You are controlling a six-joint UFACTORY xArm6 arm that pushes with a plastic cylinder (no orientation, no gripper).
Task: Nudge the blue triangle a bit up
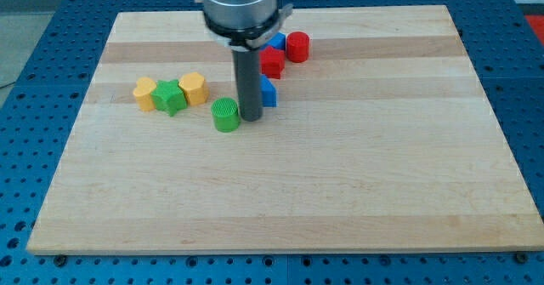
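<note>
The blue triangle (268, 92) sits on the wooden board (280, 183), partly hidden behind my rod. My tip (251, 117) rests on the board just below and left of the blue triangle, close to it or touching it; I cannot tell which. A green cylinder (226, 115) stands right beside the tip on its left.
A red block (272, 62), a red cylinder (297, 46) and another blue block (277, 41) cluster above the blue triangle. At the view's left sit a yellow block (146, 93), a green star (170, 97) and a second yellow block (193, 88) in a row.
</note>
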